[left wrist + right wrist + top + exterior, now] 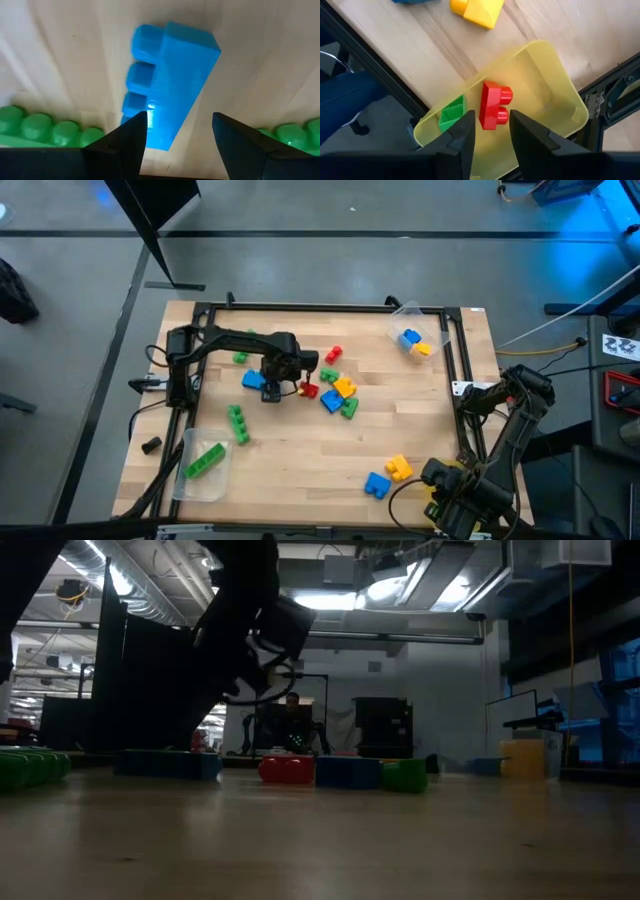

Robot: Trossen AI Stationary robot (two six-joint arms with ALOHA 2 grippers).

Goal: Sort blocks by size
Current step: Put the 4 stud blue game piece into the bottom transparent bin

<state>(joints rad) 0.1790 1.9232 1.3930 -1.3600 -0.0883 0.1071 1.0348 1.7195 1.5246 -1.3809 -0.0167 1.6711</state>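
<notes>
My left gripper [270, 387] is open and low over a long blue block [167, 80] that lies on its side on the table, studs sideways. Its right-hand finger is clear of the block; I cannot tell whether the left-hand one touches it. More blocks lie just right of it: red [308, 390], yellow [345, 388], blue [330, 402], green [348, 408]. My right gripper [492, 127] is open over a yellow tray [550, 75] at the table's near right corner. A red block [494, 105] and a green block [452, 114] lie in that tray, the red one just past the fingertips.
A clear tray [205, 470] at the near left holds a long green block [203, 462]. Another clear tray [412, 330] at the far right holds a blue and a yellow block. Loose blocks: green [238, 423], blue [377, 485], yellow [398, 468]. A black frame edges the table.
</notes>
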